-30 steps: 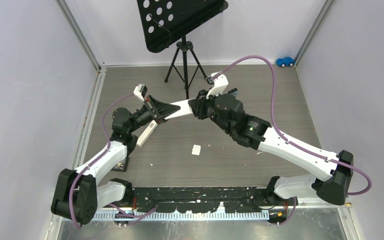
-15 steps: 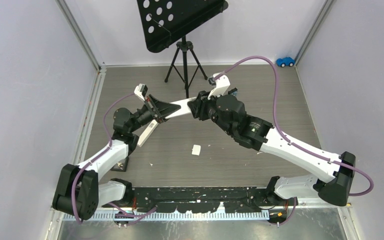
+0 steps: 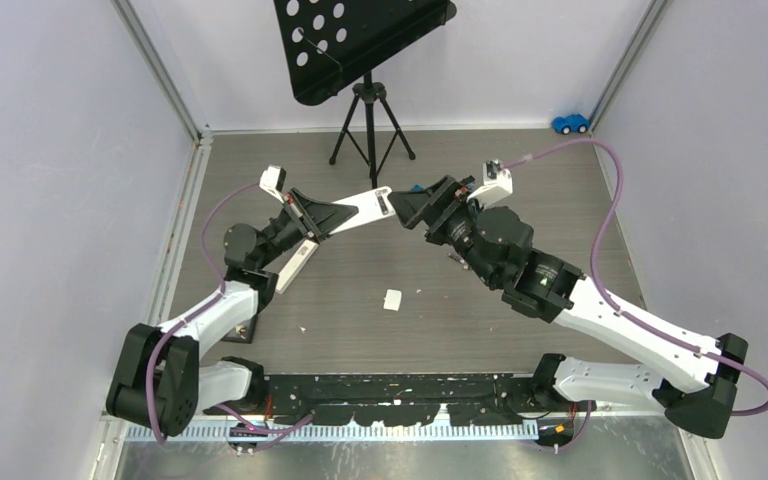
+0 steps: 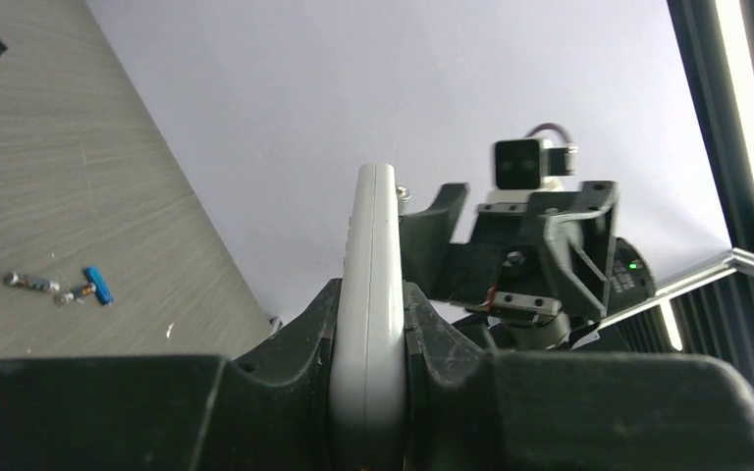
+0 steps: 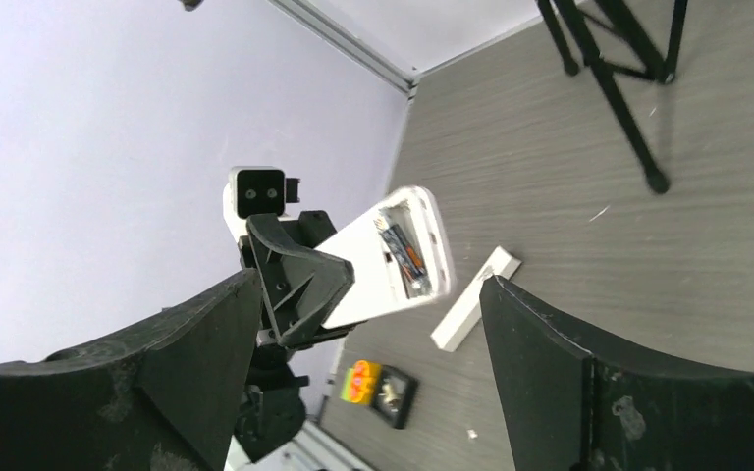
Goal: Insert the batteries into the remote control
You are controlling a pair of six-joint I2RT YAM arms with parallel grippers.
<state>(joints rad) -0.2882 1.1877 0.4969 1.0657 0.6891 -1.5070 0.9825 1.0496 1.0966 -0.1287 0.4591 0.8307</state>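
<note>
Left pincer: clamped on the white remote control, squeezing its two broad faces near the left end.
Remote control: held off the table at mid-scene, slanting toward the far right, with its free end facing the right pincer.
Battery bay: uncovered at the remote's free end; the right wrist view shows an orange-marked cell lying inside.
Right pincer: jaws spread wide and holding nothing, just beside the remote's free end but apart from it.
Loose batteries: the left wrist view shows silvery batteries and a blue battery close together on the table, well apart from the remote.
Table clutter: a long white strip lies under the left pincer, and a small white piece lies nearer, toward the middle.
Far edge: a black music stand in the middle, a blue toy car in the right corner.
</note>
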